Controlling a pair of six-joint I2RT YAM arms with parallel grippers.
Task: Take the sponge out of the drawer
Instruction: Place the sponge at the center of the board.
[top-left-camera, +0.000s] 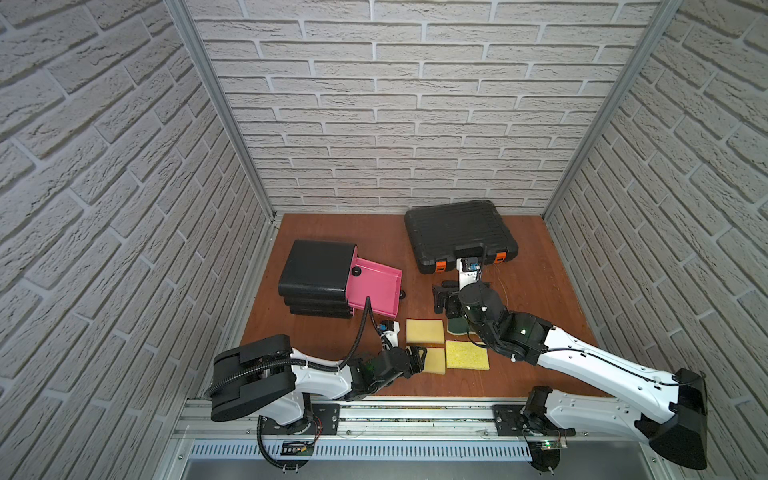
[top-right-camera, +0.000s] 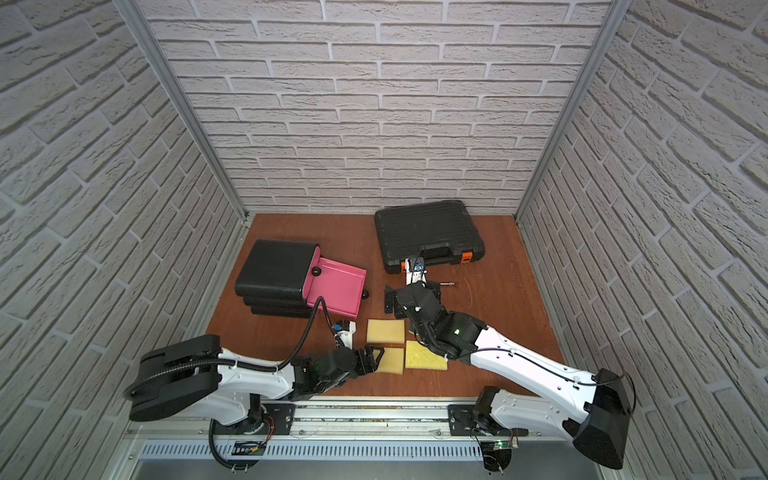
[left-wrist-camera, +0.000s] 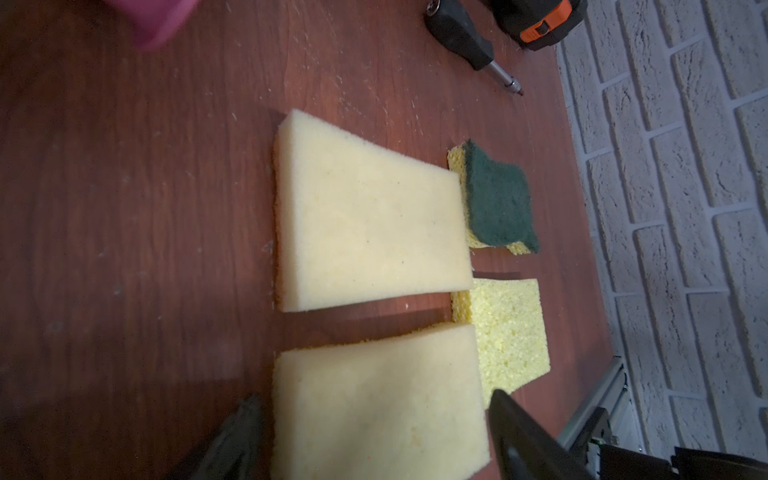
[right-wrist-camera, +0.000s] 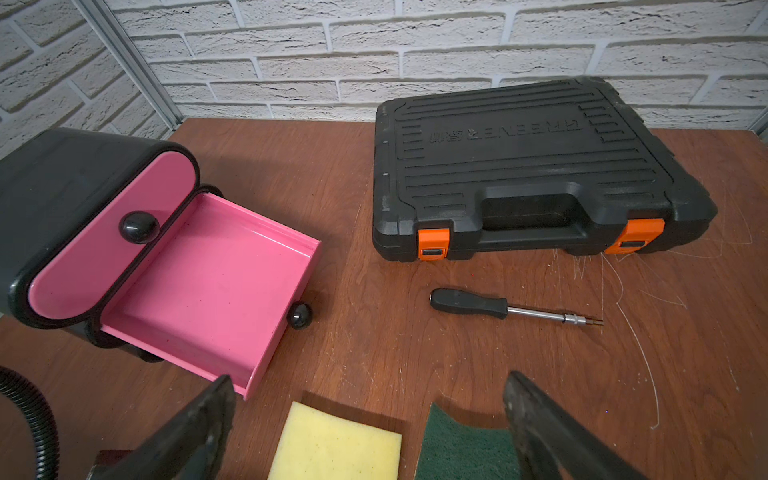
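Clearly out: the sponge (left-wrist-camera: 380, 409) lies flat on the table (left-wrist-camera: 124, 208), apart from the open pink drawer (right-wrist-camera: 208, 282).
The left gripper (left-wrist-camera: 372, 395) stands spread, a jaw either side of it; the right gripper (right-wrist-camera: 365, 390) gapes wide near a green pad (right-wrist-camera: 461, 449).

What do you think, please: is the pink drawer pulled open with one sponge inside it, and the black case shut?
Not quite: the right wrist view shows the pink drawer pulled open but empty. The black case is shut.
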